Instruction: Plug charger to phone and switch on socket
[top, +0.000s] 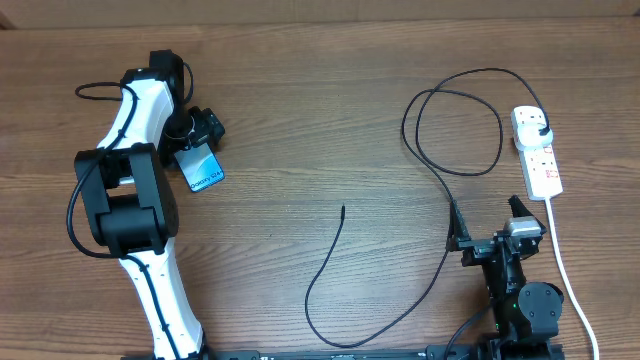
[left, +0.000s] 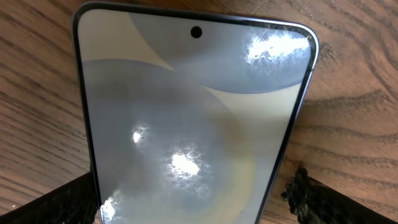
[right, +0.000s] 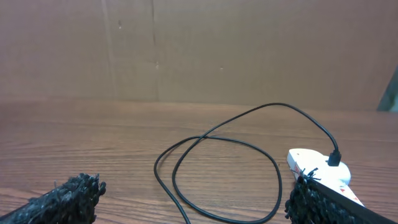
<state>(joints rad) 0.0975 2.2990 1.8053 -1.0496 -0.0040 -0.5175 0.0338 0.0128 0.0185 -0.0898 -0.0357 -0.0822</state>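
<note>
The phone (top: 203, 168), light blue screen up, lies on the wooden table at the left. It fills the left wrist view (left: 186, 106). My left gripper (top: 198, 140) is open and straddles the phone's far half; a gap shows at the right finger. The socket (top: 537, 152) is a white power strip at the far right, also in the right wrist view (right: 314, 165). The charger's black plug (top: 541, 133) sits in it. The cable loops left, runs down, and ends in a free tip (top: 343, 209) at mid-table. My right gripper (top: 487, 225) is open and empty (right: 196, 186).
The power strip's white cord (top: 565, 265) runs down the right side past the right arm. The cable's loop (right: 273, 104) lies ahead of the right gripper. A brown cardboard wall (right: 186, 50) stands behind the table.
</note>
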